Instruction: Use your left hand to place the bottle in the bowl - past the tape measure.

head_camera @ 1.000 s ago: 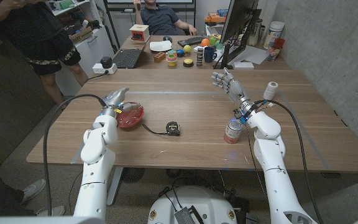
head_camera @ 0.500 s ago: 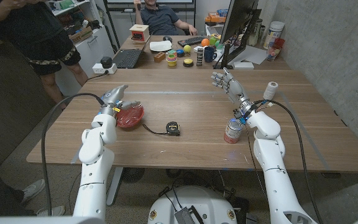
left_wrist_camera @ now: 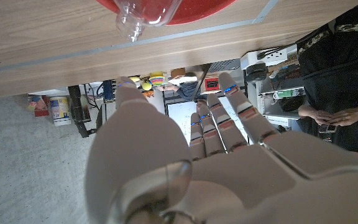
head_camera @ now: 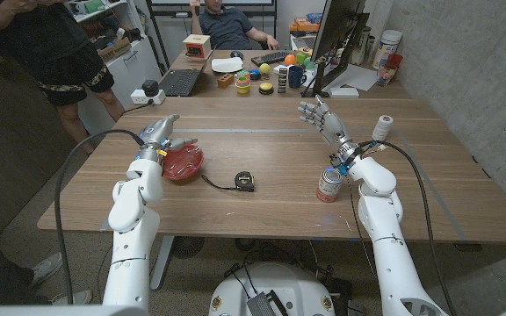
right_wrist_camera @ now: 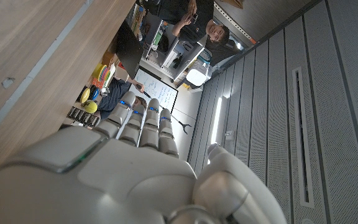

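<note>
**Bottle is in the bowl: the risk now is my own withdrawal**

My left hand (head_camera: 159, 134) has its fingers straight and apart, gripping nothing; the left wrist view shows the same, with daylight between the fingers (left_wrist_camera: 229, 121). The clear bottle (left_wrist_camera: 143, 14) lies inside the red bowl (head_camera: 185, 164), just beside my palm and thumb and apart from them. I judge the placing done.

What worries me is the exit. The bowl sits right beside my hand, so a careless sweep could clip its rim, shove it, or tip the light bottle out. The tape measure (head_camera: 245, 181) lies further off on the far side of the bowl, its tape reaching toward the rim; a shoved bowl could drag it.

My right hand (head_camera: 321, 116) hangs spread and empty, well apart, near a can (head_camera: 328, 184).
</note>
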